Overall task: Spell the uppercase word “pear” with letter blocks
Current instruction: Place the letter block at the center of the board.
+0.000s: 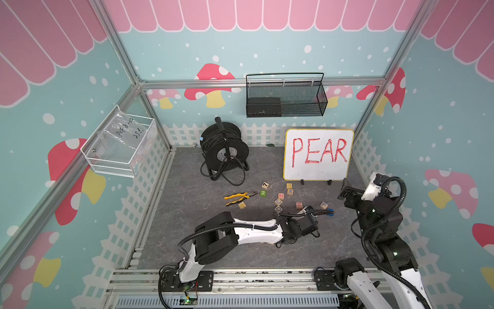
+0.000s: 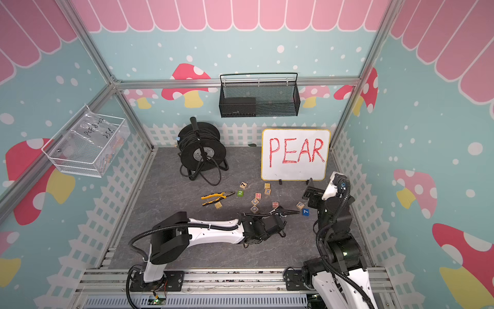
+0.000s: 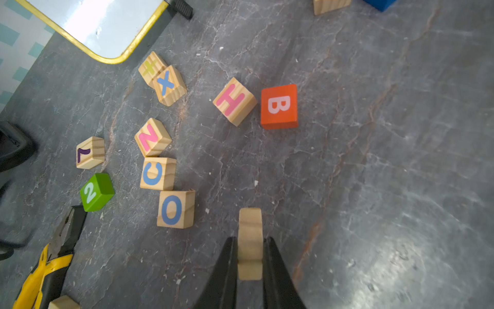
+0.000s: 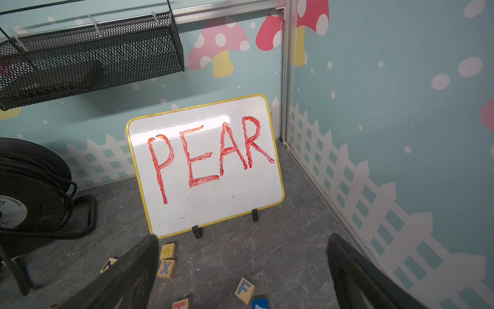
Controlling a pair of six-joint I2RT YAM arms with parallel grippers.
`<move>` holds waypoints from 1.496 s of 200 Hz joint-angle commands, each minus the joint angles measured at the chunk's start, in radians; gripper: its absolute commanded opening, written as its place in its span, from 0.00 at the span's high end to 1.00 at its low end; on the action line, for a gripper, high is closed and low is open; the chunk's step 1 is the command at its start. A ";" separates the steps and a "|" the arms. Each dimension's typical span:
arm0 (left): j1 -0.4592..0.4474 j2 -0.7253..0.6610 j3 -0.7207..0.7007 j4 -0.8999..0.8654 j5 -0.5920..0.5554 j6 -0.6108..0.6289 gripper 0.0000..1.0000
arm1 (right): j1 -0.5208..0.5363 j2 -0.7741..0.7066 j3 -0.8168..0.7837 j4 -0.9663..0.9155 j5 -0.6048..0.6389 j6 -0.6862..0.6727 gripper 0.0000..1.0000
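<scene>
Left end effector grips a pale-wood block, seemingly notched, face hidden; right end effector gapes.

letter block | pale wood, edge-on, letter hidden | clamped in left end effector

Cluttered middle, open front
Scattered blocks, pliers and cable reel crowd the centre; front tabletop lies mostly bare.
</scene>
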 commanded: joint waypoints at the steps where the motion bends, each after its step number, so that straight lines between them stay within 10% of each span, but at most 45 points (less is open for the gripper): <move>1: -0.024 0.038 0.041 -0.038 -0.038 -0.021 0.81 | 0.002 -0.007 -0.014 0.006 0.010 0.003 0.01; 222: -0.067 -0.025 0.074 -0.109 0.040 -0.141 0.57 | 0.002 -0.038 -0.032 0.000 0.038 -0.027 0.01; 299: 0.071 -0.120 -0.004 -0.204 0.360 -0.437 0.50 | 0.001 -0.028 -0.027 0.003 0.036 -0.027 0.01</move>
